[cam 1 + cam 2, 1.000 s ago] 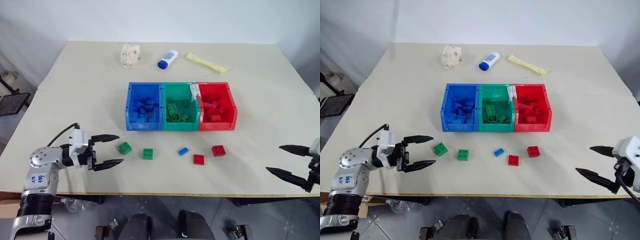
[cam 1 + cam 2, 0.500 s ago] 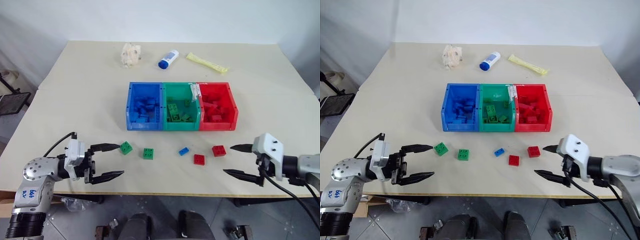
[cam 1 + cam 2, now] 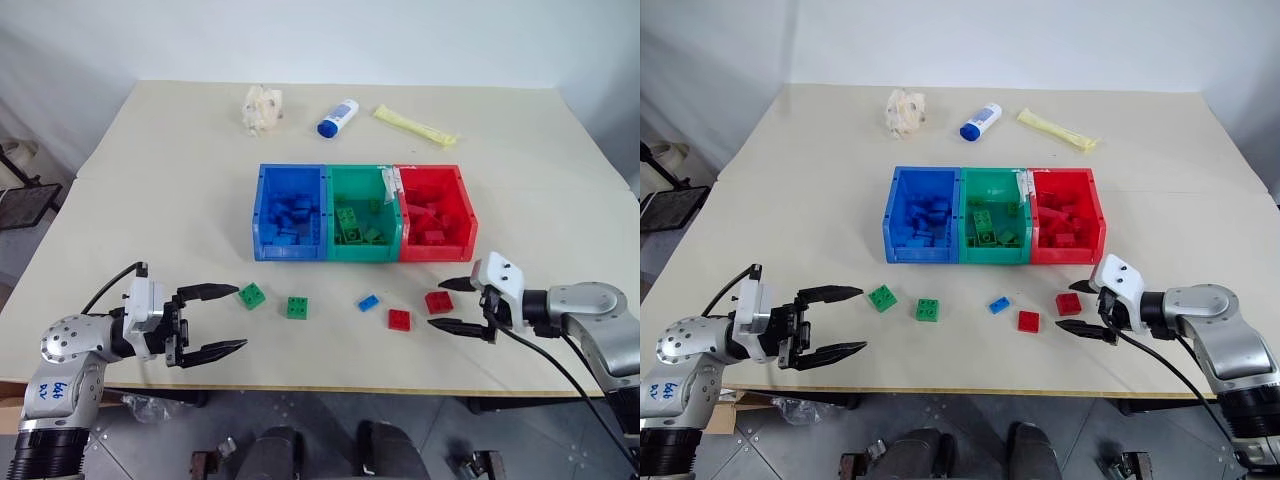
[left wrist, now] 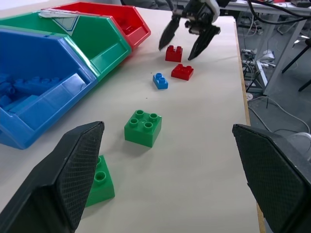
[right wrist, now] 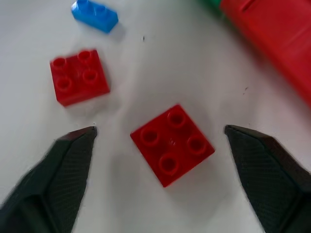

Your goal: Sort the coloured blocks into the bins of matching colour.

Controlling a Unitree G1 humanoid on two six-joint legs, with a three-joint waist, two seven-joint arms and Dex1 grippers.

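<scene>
5 loose blocks lie on the table [image 3: 120,190] short of the bins [image 3: 363,212], and the right gripper [image 3: 452,305] is the one lined up on a target. Its 2 fingers stand well apart and hold nothing. Just ahead of the tips and centred between them sits a red block [image 5: 172,144], square, so with no long axis to speak of, and turned corner-on to the fingers, so a squeeze would likely meet corners before flat sides. Past one fingertip lies a second red block [image 5: 79,76], and beyond that the small flat blue block [image 5: 95,15], its long axis running across the line of the fingers. The red bin [image 3: 437,212] is the nearest bin to this gripper, just beyond the targeted block.

The left gripper [image 3: 222,320] is spread wide and empty. 1 green block [image 4: 143,127] lies ahead between its fingers, a second green block [image 4: 99,186] beside the inner face of one finger. By my reading the right arm is nearer both reds and the blue, the left arm nearer both greens.

A white label on the green bin [image 3: 364,214] cannot be read, nor can the blue writing on the left arm.
</scene>
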